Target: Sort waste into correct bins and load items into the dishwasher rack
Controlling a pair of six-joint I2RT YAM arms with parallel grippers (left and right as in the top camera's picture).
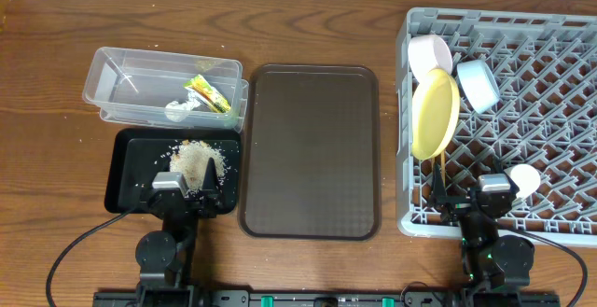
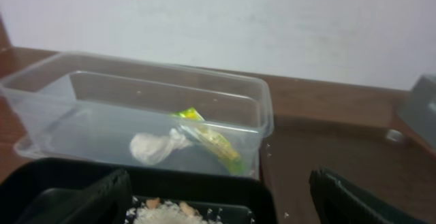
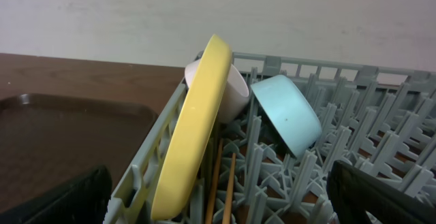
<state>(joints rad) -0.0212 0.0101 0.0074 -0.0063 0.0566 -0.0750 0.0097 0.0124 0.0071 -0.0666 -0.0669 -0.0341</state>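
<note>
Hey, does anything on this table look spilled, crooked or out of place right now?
Little stands out. A few whitish crumbs lie inside the shallow black tray, around the rice pile. The round yellow plate stands on edge, tilted, at the left wall of the grey lattice rack.

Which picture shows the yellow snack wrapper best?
The left wrist view: the wrapper is close up, lying inside the clear tub beside the tissue. The overhead view shows it small, from above. The right wrist view does not show it.
</note>
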